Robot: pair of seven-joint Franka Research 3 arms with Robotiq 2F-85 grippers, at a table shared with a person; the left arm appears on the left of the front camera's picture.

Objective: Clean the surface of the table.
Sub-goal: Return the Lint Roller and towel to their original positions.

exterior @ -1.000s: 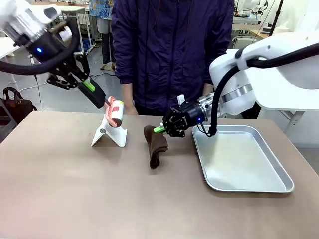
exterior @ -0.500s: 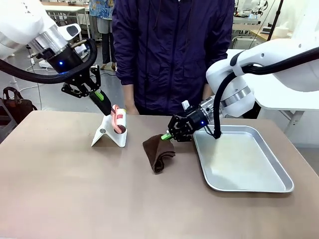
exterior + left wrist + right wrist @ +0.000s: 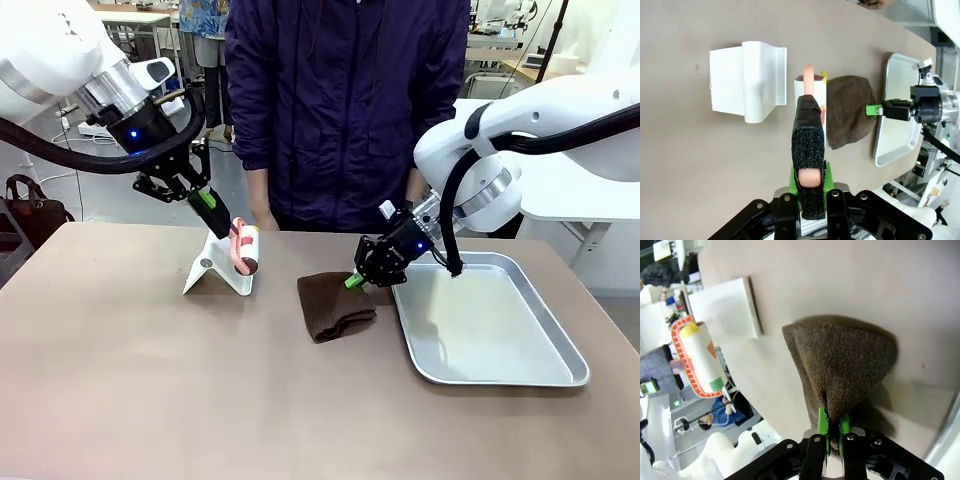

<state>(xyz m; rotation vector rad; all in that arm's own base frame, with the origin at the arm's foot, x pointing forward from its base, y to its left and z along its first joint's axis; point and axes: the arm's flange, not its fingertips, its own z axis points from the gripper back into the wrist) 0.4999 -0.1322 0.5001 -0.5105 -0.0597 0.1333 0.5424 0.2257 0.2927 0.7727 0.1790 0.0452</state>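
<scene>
The left gripper (image 3: 212, 211) has its fingers (image 3: 809, 150) clamped on the salmon handle of a lint roller (image 3: 243, 250), now held just over the white stand (image 3: 219, 268) at the far left of the table (image 3: 150, 390). A second ago that arm was higher and further left, with the roller hanging clear above the stand, so it has swung in and down toward the surface. I judge the roller is about to be set down or rolled. To the right, the right gripper (image 3: 353, 280) pinches a corner of the brown cloth (image 3: 335, 305) between narrow green pads (image 3: 823, 426). The cloth hung as a limp vertical fold a second ago; now it lies spread flatter on the table, dragged rightward to just beside the tray (image 3: 500, 375). That reads as a wipe stroke in progress.

The roller is a white cylinder in a salmon frame. The stand is smooth bent plastic. The cloth is nubbly terry, soft and floppy. The table is matte brown-tan. The tray is shiny metal with rounded corners and a raised rim.
</scene>
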